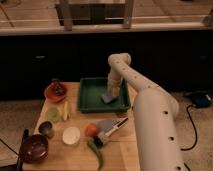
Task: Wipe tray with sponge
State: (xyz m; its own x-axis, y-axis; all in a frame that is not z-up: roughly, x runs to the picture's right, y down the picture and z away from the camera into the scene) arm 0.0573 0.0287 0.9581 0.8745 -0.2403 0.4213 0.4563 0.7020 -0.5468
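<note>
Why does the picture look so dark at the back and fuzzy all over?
In the camera view, light falls on the table and white arm, while the background stays dim; everything is soft, so the gripper over the sponge in the tray blurs together.

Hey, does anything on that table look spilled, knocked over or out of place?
Nothing stands out. The gripper is down inside the green tray at the sponge, and the orange-red plate sits flat on the table.
</note>
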